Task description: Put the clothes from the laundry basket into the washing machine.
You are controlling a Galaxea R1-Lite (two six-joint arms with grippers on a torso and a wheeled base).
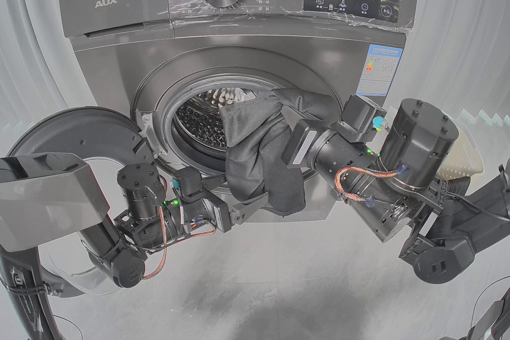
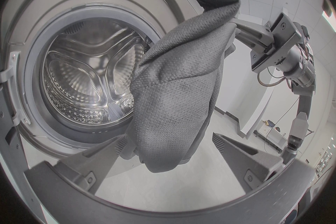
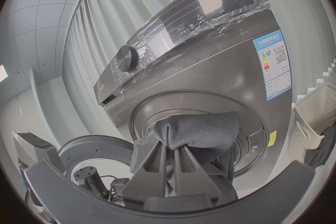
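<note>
My right claw (image 3: 169, 147) pinches a dark dimpled-knit garment (image 1: 255, 144) at the washing machine's (image 1: 133, 54) round mouth. My left claw (image 1: 252, 207) gapes wide at the garment's six o'clock, with a perforated cream basket (image 3: 315, 116) at three.

right tool (image 3: 170, 147) pinched tight up high, left tool (image 2: 171, 153) agape lower down

The garment (image 1: 260, 144) is hanging from the right end effector (image 3: 170, 154) before the washing machine (image 1: 133, 65) opening, just above the left end effector (image 2: 168, 142). The door (image 1: 69, 136) is standing left, the laundry basket (image 1: 467, 152) right.
</note>
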